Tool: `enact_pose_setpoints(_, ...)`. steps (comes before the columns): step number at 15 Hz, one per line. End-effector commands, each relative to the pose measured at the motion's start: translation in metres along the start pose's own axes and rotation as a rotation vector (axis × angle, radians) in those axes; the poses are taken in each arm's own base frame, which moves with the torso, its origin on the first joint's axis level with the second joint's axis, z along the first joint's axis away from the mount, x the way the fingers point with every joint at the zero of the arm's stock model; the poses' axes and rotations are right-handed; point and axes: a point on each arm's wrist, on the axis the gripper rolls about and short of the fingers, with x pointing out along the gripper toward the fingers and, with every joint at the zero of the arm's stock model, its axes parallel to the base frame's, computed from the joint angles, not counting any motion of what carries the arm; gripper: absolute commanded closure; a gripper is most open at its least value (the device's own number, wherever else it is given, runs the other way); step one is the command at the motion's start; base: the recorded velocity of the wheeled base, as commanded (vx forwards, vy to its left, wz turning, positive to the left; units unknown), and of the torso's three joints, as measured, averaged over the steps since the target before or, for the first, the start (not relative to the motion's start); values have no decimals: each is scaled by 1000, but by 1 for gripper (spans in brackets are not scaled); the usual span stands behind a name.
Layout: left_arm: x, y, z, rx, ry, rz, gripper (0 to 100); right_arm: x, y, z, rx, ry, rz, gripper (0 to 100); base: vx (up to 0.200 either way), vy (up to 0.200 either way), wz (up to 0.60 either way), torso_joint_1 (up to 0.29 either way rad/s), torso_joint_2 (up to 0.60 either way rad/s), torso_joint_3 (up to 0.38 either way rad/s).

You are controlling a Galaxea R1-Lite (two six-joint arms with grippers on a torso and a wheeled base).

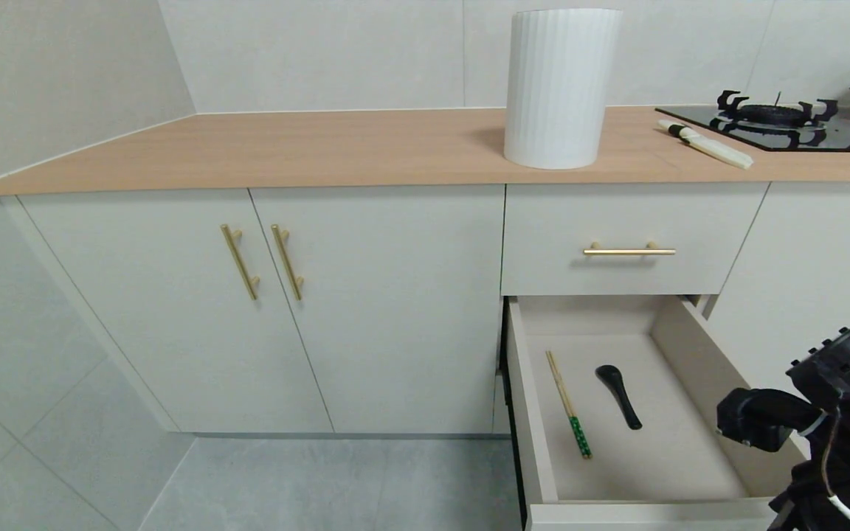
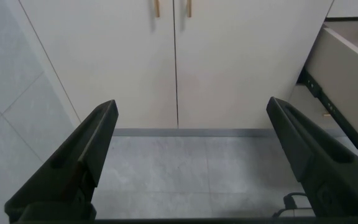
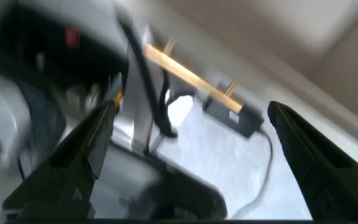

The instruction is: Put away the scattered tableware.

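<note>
Head view: chopsticks, spoon in open drawer

Bright even light, probably overhead; shadow beside canister.

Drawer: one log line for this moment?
drawer open | chopsticks, black spoon inside, apart | white utensil on counter | left gripper jaws open | right gripper jaws open
</note>
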Motion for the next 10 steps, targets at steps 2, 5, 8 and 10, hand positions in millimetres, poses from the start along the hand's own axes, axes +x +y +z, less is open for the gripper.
enact_pose_setpoints(2, 0, 0, 0, 0, 0, 1, 0, 18, 4, 3, -30, 101, 21, 0, 0, 0, 0, 0, 0, 0)
enact_pose_setpoints(5, 0, 0, 0, 0, 0, 1, 0, 42, 3, 9, -22, 201, 27, 0, 0, 0, 0, 0, 0, 0)
enact_pose_setpoints(8, 0, 0, 0, 0, 0, 1, 0, 48, 2, 16, 37, 211, 15, 0, 0, 0, 0, 0, 0, 0)
enact_pose_setpoints(10, 0, 0, 0, 0, 0, 1, 0, 46, 1, 25, 102, 177, 3, 0, 0, 0, 0, 0, 0, 0)
